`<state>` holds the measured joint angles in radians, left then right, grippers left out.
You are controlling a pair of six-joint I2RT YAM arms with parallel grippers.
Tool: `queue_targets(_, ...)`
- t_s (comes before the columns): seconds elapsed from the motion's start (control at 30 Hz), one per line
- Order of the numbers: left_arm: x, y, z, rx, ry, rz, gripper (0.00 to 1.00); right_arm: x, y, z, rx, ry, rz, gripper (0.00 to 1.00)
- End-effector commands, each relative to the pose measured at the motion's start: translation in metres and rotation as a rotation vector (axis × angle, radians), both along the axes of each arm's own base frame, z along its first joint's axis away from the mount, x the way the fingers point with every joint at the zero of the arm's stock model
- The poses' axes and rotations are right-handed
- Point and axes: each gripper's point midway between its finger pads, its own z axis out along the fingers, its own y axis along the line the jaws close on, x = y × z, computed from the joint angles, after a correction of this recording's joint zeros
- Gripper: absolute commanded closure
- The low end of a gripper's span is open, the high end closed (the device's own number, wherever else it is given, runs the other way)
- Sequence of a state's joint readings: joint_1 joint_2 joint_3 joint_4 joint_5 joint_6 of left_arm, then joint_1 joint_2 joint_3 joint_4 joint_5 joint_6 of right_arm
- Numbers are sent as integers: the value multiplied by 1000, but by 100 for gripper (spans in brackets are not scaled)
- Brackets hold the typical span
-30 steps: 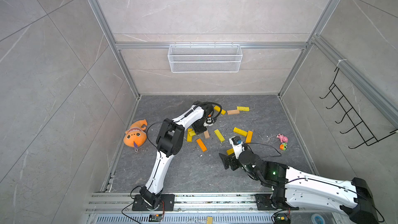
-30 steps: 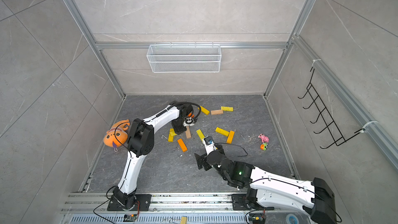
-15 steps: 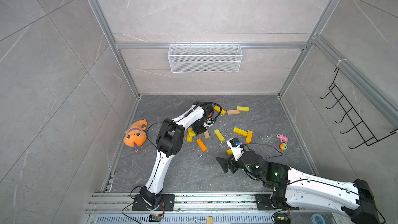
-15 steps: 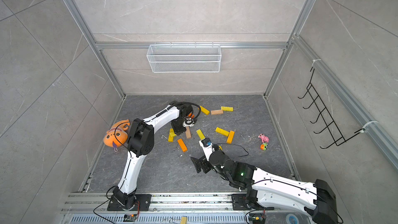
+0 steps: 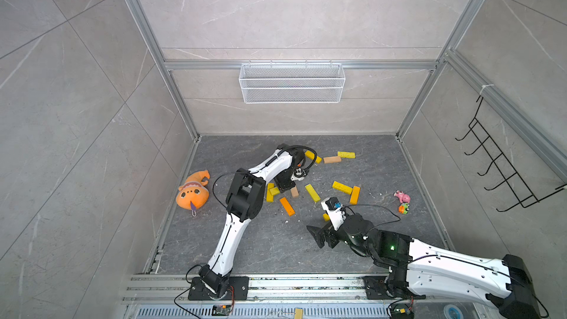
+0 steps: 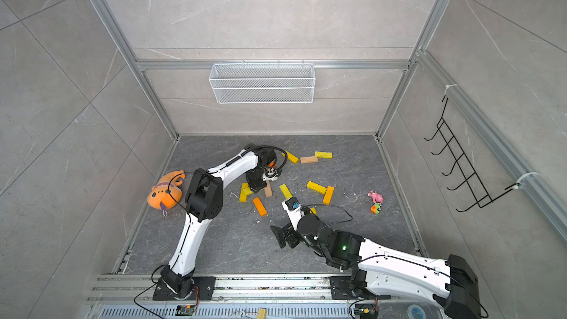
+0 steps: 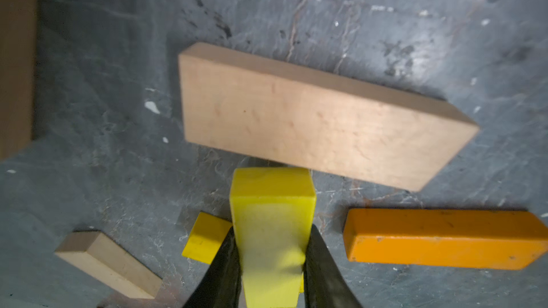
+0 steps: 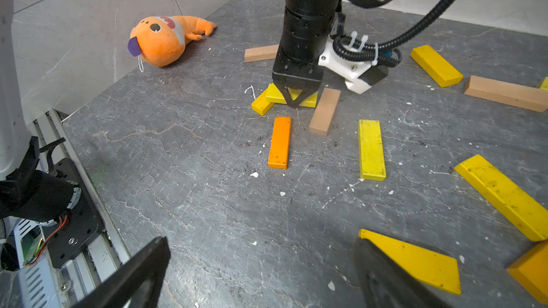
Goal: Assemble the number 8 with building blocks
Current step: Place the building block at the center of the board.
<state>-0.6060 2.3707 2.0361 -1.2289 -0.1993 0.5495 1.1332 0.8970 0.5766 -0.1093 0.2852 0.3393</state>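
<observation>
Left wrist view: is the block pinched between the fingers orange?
No, the fingers of the left gripper pinch a yellow block; the orange block lies loose beside it.

Most of a yellow block (image 5: 325,217) hides under the right arm's wrist (image 5: 337,217), at three o'clock from the orange block (image 5: 287,206).

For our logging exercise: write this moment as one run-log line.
left jaws: shut on yellow block | right jaws: open, empty | number 8: not yet formed
</observation>
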Motion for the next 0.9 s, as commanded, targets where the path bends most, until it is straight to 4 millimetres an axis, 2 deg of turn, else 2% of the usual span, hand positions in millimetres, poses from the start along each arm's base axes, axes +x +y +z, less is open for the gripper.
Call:
queue_targets(0.0, -4, 1, 4, 2, 27, 6, 86, 0, -5, 3, -6, -15, -12, 0)
queue_targets(0.87, 6, -38, -7, -40, 21, -38, 84, 3, -16, 2, -27, -21, -52, 0)
